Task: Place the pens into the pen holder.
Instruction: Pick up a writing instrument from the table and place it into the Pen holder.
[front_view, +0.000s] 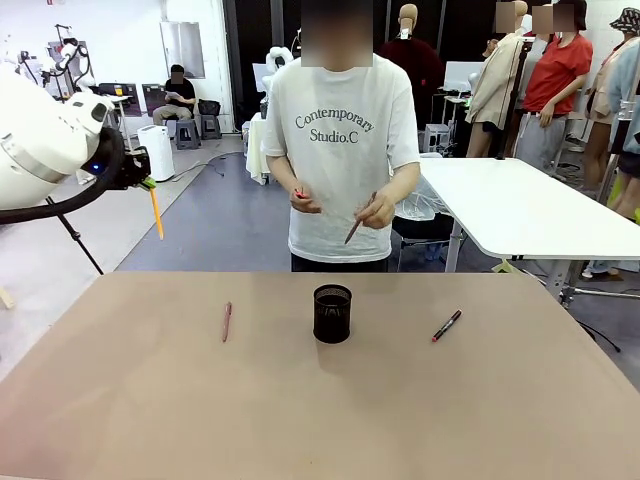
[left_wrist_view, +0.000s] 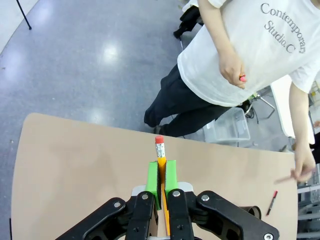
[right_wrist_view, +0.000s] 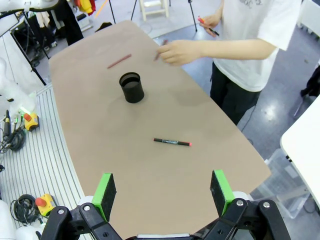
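Tan table (front_view: 150, 400), with a person (front_view: 340, 140) in a white printed T-shirt standing at its far edge.

One pen holder (front_view: 332, 313) – a black mesh cup, upright near the middle of the table, open end up.

Two pens lying flat on the tabletop, one to each side of the cup and apart from it. To picture left, one reddish-brown pen (front_view: 227, 322). To picture right, one black pen with red ends (front_view: 446, 326), lying at a slant.

One orange-yellow pencil (front_view: 155, 210), off the table at upper left. Hanging point-down from the left gripper (front_view: 148, 183), over the table's left part. From the left wrist: both green pads (left_wrist_view: 153, 177) clenched flat against the pencil, with its red eraser end sticking out past the fingertips.

Right gripper (right_wrist_view: 163, 187) released, its two green pads spread wide with nothing between them, high over the table. Below it, the black pen nearest, then the cup, then the reddish-brown pen farthest off.

Two hands of the person, both raised in front of the shirt and clear of the tabletop. One hand (front_view: 378, 210) pinching a slim brown stick (front_view: 354, 231). The other hand (front_view: 306, 200) closed around something small with a pinkish-red tip (front_view: 298, 193) – too small to name.
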